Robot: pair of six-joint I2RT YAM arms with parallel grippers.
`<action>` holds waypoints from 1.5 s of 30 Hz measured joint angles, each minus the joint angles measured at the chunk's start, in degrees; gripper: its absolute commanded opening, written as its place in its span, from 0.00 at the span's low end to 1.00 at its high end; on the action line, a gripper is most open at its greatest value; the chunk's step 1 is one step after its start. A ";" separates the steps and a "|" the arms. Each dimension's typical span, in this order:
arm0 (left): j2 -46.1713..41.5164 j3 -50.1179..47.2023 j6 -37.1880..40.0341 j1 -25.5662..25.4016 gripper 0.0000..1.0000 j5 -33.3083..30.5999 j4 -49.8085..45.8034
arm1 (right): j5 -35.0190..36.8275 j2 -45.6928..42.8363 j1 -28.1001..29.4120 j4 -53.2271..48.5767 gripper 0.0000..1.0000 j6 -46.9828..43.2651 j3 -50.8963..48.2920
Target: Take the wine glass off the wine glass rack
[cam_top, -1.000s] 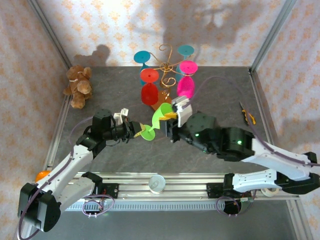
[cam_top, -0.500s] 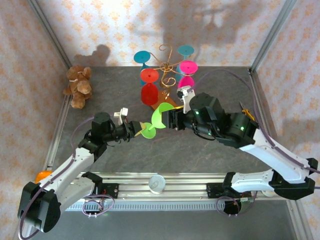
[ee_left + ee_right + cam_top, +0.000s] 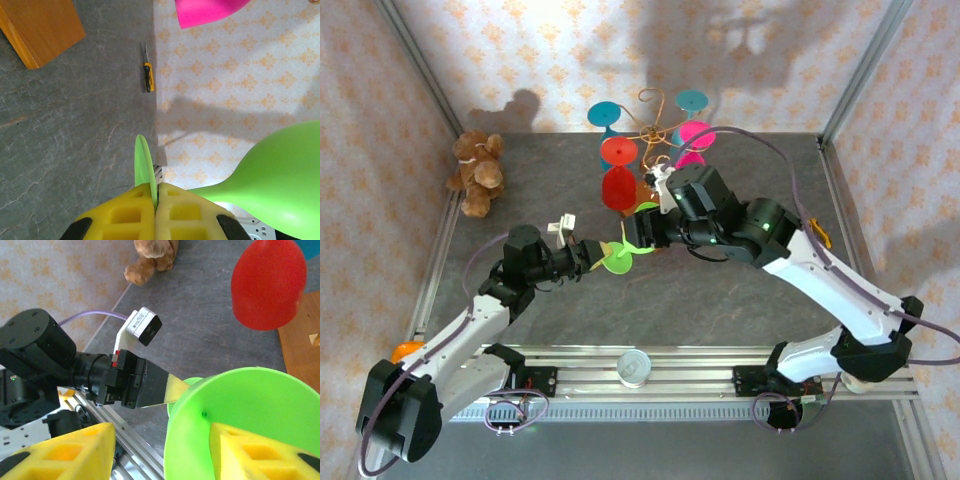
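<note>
The green wine glass [image 3: 638, 232] lies on its side above the table, in front of the wine glass rack [image 3: 655, 128], whose gold wire arms carry red, pink and teal glasses. My left gripper [image 3: 594, 256] is shut on the edge of the glass's round foot [image 3: 144, 167], with its yellow pads [image 3: 129, 212] pressed together on it. My right gripper [image 3: 162, 440] is open at the bowl [image 3: 250, 410]. One finger [image 3: 260, 455] sits inside the bowl. The other finger [image 3: 65, 455] stands well clear of its outer wall.
A red glass [image 3: 269, 285] hangs close behind the green bowl, over the rack's wooden base [image 3: 302, 345]. A teddy bear [image 3: 477, 172] sits at the back left. A yellow-and-black tool [image 3: 147, 76] lies by the right wall. A white cup [image 3: 634, 366] stands on the front rail.
My right arm has swung back and to the left, bringing its gripper onto the green bowl with the jaws now wider apart. The left gripper keeps its hold on the foot, barely moved.
</note>
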 measured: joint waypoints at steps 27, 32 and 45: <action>3.56 0.00 -0.94 0.00 0.18 -0.31 1.33 | -0.11 2.82 -0.35 -2.58 0.00 -1.42 -0.87; 4.48 0.02 -2.05 0.00 0.39 -0.44 1.57 | 0.96 2.89 -0.35 -2.32 0.00 -0.81 -2.97; 4.72 2.47 4.70 -0.02 0.57 -2.93 -8.96 | 5.95 4.00 -0.35 -2.14 0.00 1.73 -8.00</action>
